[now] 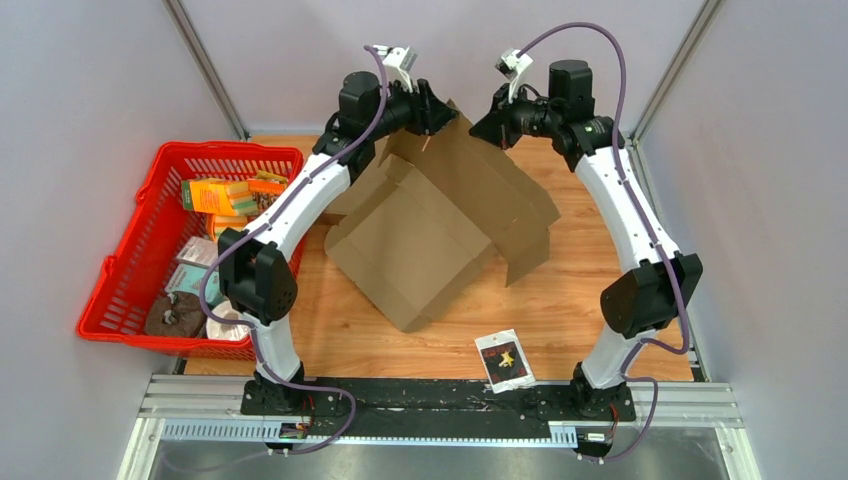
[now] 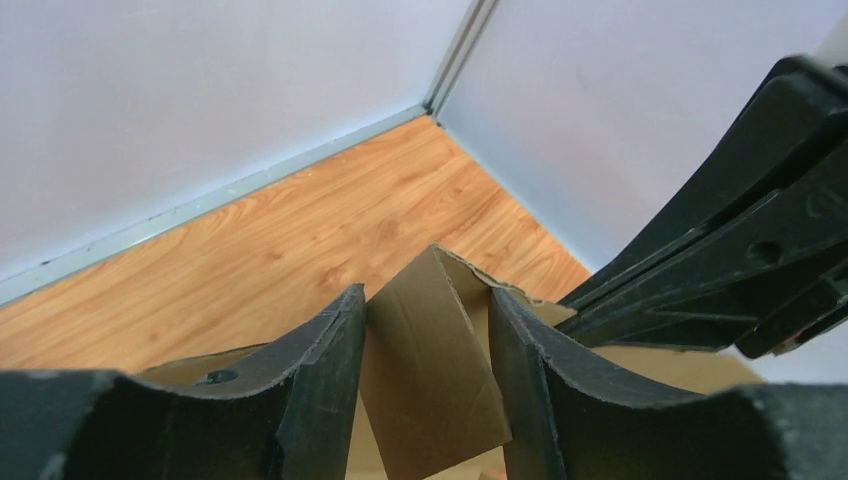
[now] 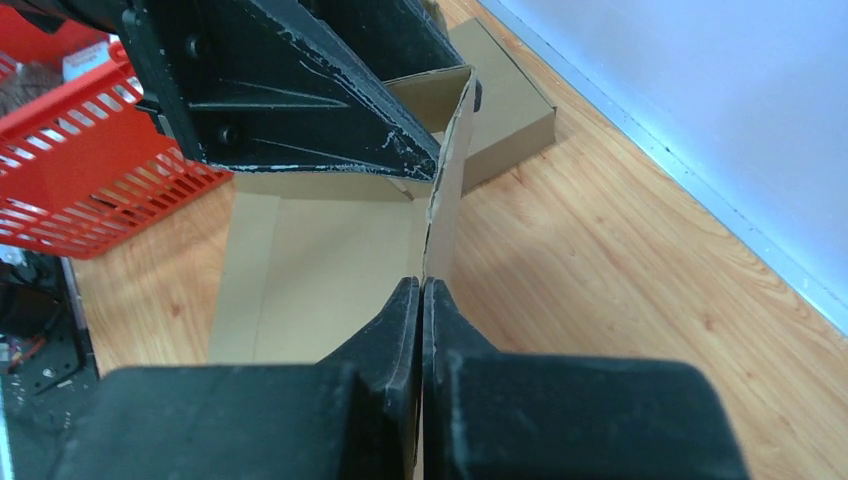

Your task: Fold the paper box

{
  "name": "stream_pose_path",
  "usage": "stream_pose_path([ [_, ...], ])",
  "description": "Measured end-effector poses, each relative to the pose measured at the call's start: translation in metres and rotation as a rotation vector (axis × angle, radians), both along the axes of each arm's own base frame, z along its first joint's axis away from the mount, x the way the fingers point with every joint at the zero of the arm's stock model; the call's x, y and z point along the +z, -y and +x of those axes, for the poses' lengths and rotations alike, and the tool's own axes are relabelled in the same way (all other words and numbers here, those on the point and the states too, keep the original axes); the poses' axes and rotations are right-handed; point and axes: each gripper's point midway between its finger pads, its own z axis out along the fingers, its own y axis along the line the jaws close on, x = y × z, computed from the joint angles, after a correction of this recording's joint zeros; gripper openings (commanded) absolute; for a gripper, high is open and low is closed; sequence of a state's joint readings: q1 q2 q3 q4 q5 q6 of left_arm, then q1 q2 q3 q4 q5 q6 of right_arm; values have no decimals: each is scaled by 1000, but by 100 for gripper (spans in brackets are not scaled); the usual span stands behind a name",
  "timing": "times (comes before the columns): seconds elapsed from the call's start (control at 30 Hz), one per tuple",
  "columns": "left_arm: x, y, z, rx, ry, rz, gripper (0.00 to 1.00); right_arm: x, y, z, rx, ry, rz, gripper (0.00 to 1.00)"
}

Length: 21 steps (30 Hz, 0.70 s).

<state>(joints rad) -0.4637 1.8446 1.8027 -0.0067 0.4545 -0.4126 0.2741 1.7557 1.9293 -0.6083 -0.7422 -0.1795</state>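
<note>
**A:** Where is the box?

**B:** The box (image 1: 420, 250) sits in the middle of the table (image 1: 570, 290). It is a brown card blank, partly raised like a tent, and its far flap (image 1: 470, 150) is lifted up between the two arms.

**A:** And the grippers?

**B:** The right gripper (image 3: 422, 290) is pinched tight on the flap's thin edge. The left gripper (image 2: 428, 300) has its jaws spread, with the flap standing between the fingers (image 2: 330, 350). I cannot tell whether they press on it.

**A:** How far along is the folding?

**B:** Early, I judge. There are creases and one side stands up, but no walls are squared and nothing is tucked in.

**A:** Is anything hidden?

**B:** From above, the arms cover the spot where the grippers meet the card. The left wrist view crops the box to little more than that flap. At the left, a red basket (image 1: 130, 250) holds goods too small to name. A packet (image 1: 503, 360) lies near the front edge.
</note>
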Motion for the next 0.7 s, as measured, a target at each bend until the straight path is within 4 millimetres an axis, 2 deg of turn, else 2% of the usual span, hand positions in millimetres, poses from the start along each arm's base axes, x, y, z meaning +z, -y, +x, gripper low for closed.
stream_pose_path([
  [0.1, 5, 3, -1, -5, 1, -36, 55, 2, -1, -1, -16, -19, 36, 0],
  [0.17, 3, 5, 0, -4, -2, -61, 62, 2, -2, -1, -30, -35, 55, 0],
  [0.3, -8, 6, -3, 3, -30, -112, 66, -8, -2, -2, -58, -96, 73, 0],
  [0.33, -12, 5, -5, 13, -41, -123, 71, -11, -2, -2, -62, -111, 76, 0],
  [0.5, -22, -5, -17, 89, -108, -154, 72, -22, -7, -8, -74, -162, 82, 0],
  [0.57, -24, -12, -24, 135, -123, -157, 67, -21, -9, -10, -73, -167, 86, 0],
  [0.67, -21, -22, -32, 231, -144, -135, 67, -15, -12, -11, -77, -158, 98, 0],
  [0.7, -17, -23, -35, 256, -140, -130, 73, -14, -13, -11, -79, -155, 102, 0],
])
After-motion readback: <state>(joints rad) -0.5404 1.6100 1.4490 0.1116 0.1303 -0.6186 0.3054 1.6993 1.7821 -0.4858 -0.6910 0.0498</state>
